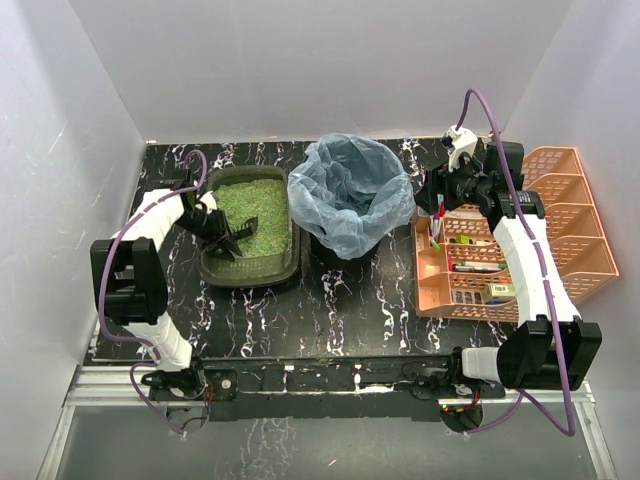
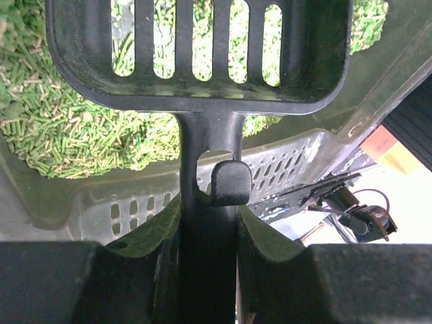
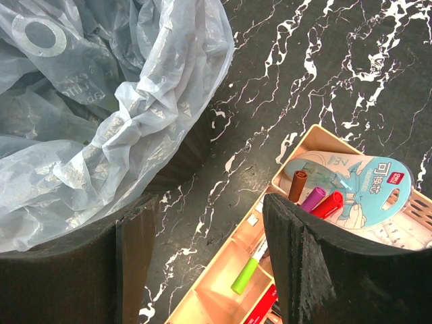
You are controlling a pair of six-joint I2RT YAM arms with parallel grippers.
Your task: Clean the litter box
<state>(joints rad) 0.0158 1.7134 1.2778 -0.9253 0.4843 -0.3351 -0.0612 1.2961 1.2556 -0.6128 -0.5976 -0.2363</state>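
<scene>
The litter box [image 1: 211,268], a dark olive-green tray of green granular litter [image 1: 262,212], lies at the left of the table. My left gripper [image 1: 215,228] is over its left part, shut on the handle of a black slatted scoop [image 1: 238,240]. In the left wrist view the scoop [image 2: 202,54] is held above the litter [image 2: 61,128], near the box's wall [image 2: 40,202]. My right gripper [image 1: 440,195] is open and empty, between the bin and the orange organiser; in the right wrist view its fingers [image 3: 317,270] stand wide apart.
A round bin lined with a translucent blue bag [image 1: 352,190] stands right of the litter box; it shows in the right wrist view [image 3: 101,101]. An orange slatted organiser [image 1: 560,230] with markers [image 3: 317,199] and small items stands at the right. White walls surround the black marbled table [image 1: 350,300].
</scene>
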